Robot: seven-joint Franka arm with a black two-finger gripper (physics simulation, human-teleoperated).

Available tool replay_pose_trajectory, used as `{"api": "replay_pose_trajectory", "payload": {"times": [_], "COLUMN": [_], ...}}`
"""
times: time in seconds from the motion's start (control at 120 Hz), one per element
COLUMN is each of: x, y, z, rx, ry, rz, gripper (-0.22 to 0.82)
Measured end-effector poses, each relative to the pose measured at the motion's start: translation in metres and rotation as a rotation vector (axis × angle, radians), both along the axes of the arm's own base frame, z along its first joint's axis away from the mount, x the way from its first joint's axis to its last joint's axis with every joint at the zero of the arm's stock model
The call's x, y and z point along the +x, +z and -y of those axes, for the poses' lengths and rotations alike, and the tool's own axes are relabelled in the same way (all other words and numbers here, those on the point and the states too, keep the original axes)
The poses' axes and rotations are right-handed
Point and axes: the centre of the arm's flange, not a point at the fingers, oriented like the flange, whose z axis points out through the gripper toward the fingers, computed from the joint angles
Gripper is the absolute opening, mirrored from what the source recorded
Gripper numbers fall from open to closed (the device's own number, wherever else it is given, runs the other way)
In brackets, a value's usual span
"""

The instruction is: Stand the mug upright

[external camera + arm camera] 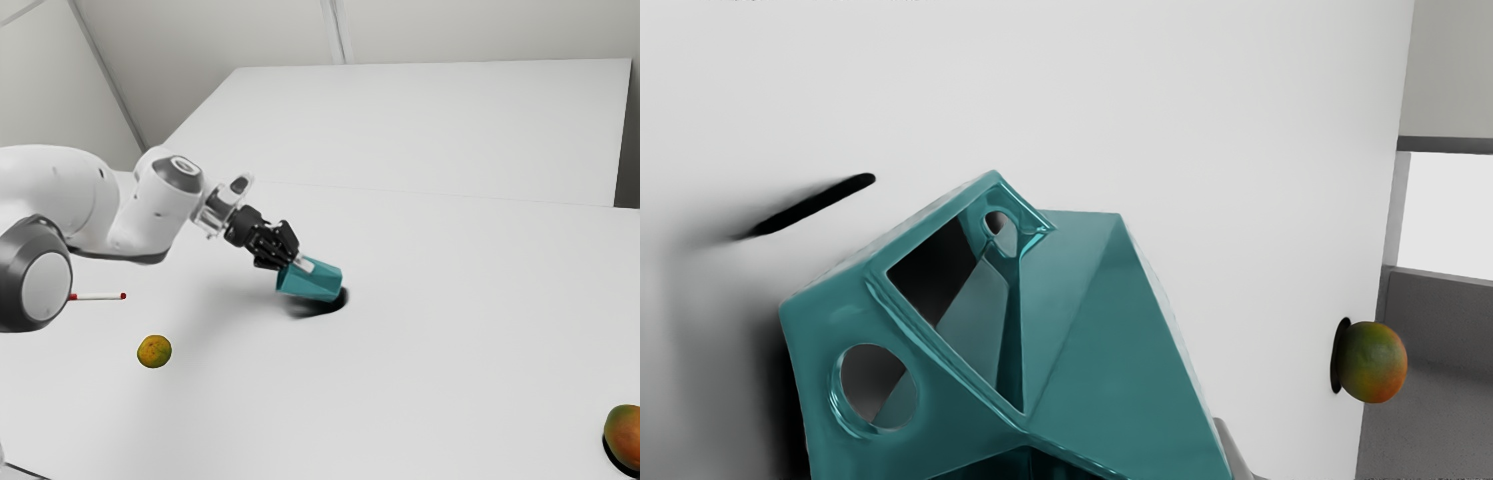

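Observation:
In the exterior view, my gripper (298,262) holds the teal faceted mug (312,280) by its sides, one light fingertip lying against the near wall. The mug is tipped over, its long axis slanting slightly down toward the exterior view's right, with a dark shadow below it. In the wrist view, the mug (1100,313) sits between the fingertips of my gripper (1018,450), and a sliver of one finger (1232,453) shows along its wall. Round holes and an angular opening are visible in the teal body. The other finger is mostly hidden by the mug.
A mango (624,435) lies at the exterior view's lower right. An orange-green fruit (154,351) and a white stick with red ends (100,296) lie on the arm's side of the white table (450,350). The mango (1373,362) is near the table edge in the wrist view.

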Motion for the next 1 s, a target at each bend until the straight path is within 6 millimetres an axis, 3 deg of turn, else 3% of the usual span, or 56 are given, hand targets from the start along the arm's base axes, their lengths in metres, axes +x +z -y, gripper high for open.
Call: {"api": "replay_pose_trajectory", "payload": {"times": [0.2, 0.292, 0.6, 0.808, 1.0], "x": [-0.004, -0.005, -0.012, -0.033, -0.029], "y": [0.018, 0.036, 0.068, 0.062, 0.073], "z": [-0.014, -0.019, -0.013, -0.016, -0.011], "rx": [0.087, 0.166, 0.438, 0.587, 0.730], "ry": [-0.047, -0.079, -0.197, -0.251, -0.313], "rz": [0.023, 0.056, 0.153, 0.123, 0.139], "gripper": [-0.18, -0.18, -0.18, -0.18, -0.18]}}
